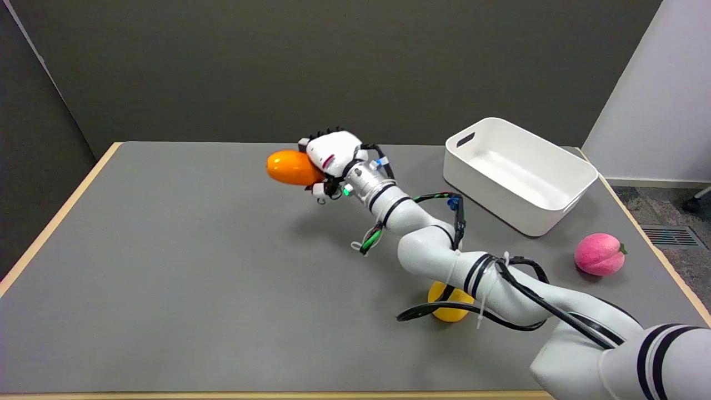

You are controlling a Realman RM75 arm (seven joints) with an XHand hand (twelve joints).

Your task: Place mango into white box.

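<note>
1. The right hand [332, 158] is gripping the orange mango [290, 167], fingers wrapped over its near end, and the fruit is hanging clear above the grey bench [183, 266].
2. Carrying looks like the step in hand: the mango is well left of the white box [519, 173], which is sitting open and empty.
3. The next move is calling for a swing toward the box, staying above its rim before letting go.
4. A pink peach [599, 254] is lying near the box's front, and a yellow fruit [449, 311] is peeking from under the arm, further forward of the box.
</note>
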